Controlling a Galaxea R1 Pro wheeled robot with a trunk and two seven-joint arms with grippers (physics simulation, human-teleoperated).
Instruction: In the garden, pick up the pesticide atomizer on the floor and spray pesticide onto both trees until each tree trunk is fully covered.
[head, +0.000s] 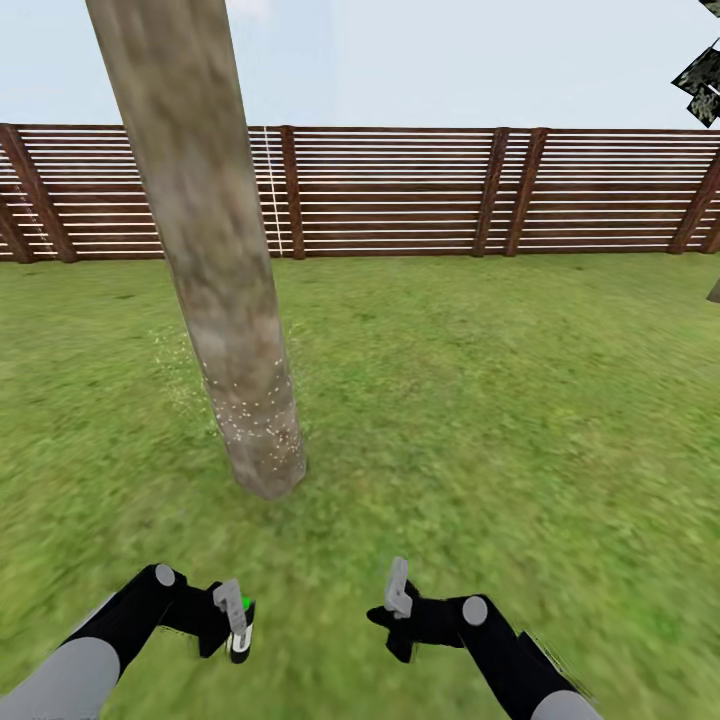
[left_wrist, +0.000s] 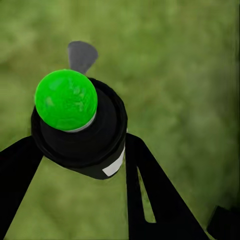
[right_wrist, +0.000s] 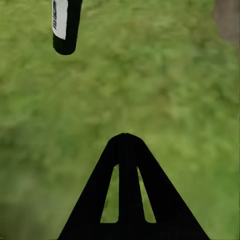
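I've got the pesticide atomizer (left_wrist: 82, 132) clamped in my left gripper (head: 238, 622) — its tip reads bright green in the left wrist view, black body with a white band below it, fingers (left_wrist: 150, 195) tight on both sides. My right gripper (right_wrist: 126, 145) is pressed closed on nothing, low over the lawn (head: 480, 400). The tree trunk (head: 215, 280) rises just ahead and to my left, white specks dotting what looks like its lower part — blurry there. Brown slat fence (head: 400, 190) runs behind.
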